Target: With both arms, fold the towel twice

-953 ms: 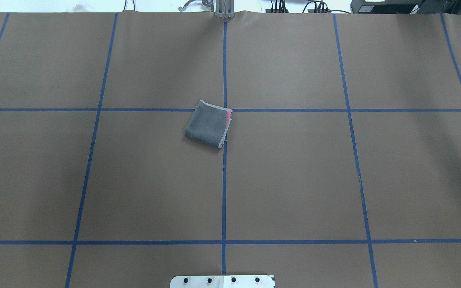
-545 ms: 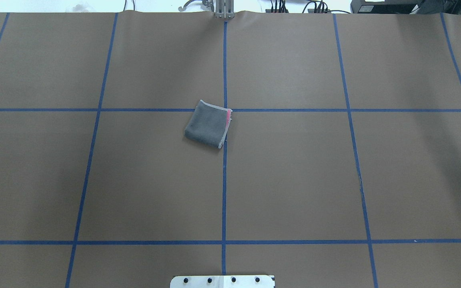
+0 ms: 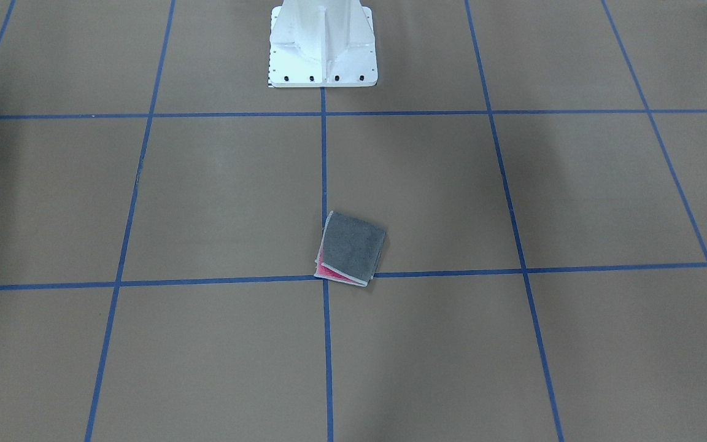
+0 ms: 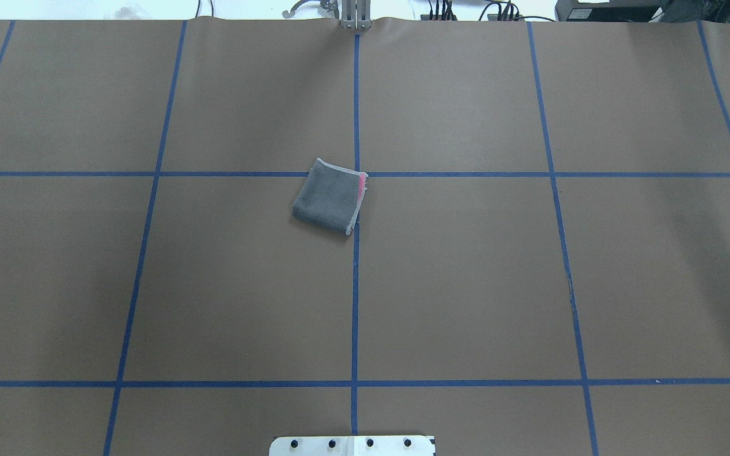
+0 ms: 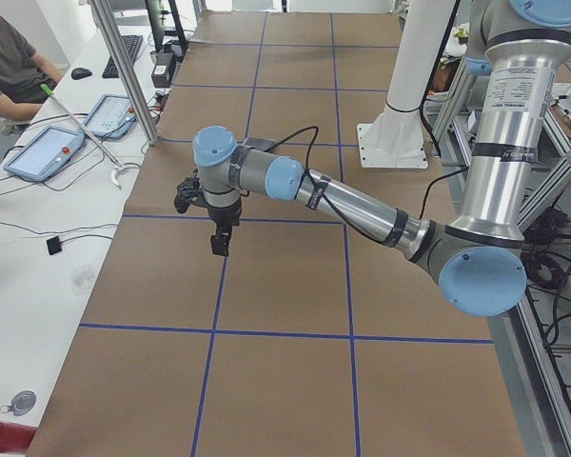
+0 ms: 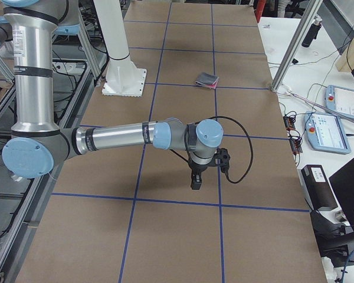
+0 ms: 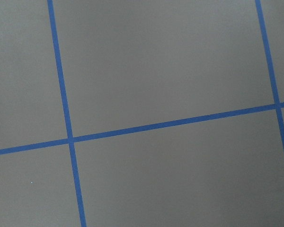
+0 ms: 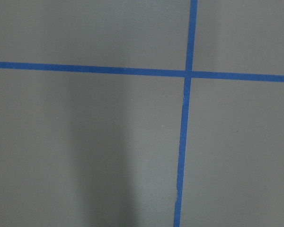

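Brown paper tabletop [image 4: 466, 285] is bearing the small folded grey-and-pink terry towel [image 4: 330, 197] just left of centre. Your black left gripper [image 5: 220, 246] and right gripper [image 6: 196, 181] are hanging at opposite ends, well apart from it; spread or pressed together, you cannot tell.

I counted one towel [image 4: 330, 196] on the one table [image 4: 466, 285], at about twelve o'clock from the single white pedestal [image 3: 321, 46]. There were two arms, the left arm [image 5: 362, 205] out toward nine o'clock and the right arm [image 6: 118, 138] toward three. Each carried one gripper, the left gripper [image 5: 220, 245] and the right gripper [image 6: 196, 183]. The side bench [image 5: 38, 248] held two control tablets, the nearer tablet [image 5: 45, 152] and the farther tablet [image 5: 111, 114]. One person [image 5: 9, 62] sat there.
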Robot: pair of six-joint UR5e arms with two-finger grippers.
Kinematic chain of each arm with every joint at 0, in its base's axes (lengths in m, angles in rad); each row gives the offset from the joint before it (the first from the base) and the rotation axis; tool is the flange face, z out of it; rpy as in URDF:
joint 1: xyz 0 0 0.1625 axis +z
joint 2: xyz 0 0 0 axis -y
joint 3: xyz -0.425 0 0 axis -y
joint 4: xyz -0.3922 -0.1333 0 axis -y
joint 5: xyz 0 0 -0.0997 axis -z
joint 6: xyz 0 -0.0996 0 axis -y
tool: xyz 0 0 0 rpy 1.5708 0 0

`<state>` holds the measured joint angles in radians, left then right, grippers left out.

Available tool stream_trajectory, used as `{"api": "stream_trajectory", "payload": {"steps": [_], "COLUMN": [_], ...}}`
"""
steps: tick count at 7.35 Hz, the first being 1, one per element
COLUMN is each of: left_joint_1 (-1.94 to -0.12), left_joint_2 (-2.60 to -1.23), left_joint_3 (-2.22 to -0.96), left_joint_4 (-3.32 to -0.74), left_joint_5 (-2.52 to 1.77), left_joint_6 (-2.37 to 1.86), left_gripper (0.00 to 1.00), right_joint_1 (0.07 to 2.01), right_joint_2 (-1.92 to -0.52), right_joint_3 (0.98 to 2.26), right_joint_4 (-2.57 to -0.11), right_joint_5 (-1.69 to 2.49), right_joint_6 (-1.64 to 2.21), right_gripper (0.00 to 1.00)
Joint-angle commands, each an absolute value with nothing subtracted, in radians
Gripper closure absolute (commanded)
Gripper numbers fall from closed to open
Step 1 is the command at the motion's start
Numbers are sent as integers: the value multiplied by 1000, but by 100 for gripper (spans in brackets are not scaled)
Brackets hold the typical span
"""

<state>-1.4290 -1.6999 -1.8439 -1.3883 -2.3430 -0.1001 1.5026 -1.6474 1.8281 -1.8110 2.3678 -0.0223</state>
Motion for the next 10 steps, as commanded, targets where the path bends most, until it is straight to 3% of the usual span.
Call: {"api": "stream_trajectory", "payload": {"steps": [1, 5, 7, 10], "left_joint_1": [-1431, -1431, -1440, -1476], "left_joint_2": [-1701, -1701, -1700, -1657], "left_joint_3": [-1824, -1812, -1822, -1813], "left_joint_4": [-1390, -1410, -1410, -1413], "left_joint_5": [-2344, -2344, -2345, -2345], "left_joint_6": [-101, -95, -97, -91], "left_gripper": [0, 0, 0, 0], "right_joint_1": [1544, 1594, 1565, 1549], "right_joint_2": [-1746, -1717, -1593, -1583], "right_joint_3": [2032, 2042, 1940, 1916], "right_joint_4": [-1996, -2048, -2045, -2043], "right_joint_5": [2356, 2301, 2301, 2301], "right_joint_6": [-21, -34, -23, -23], "right_gripper": [0, 0, 0, 0]}}
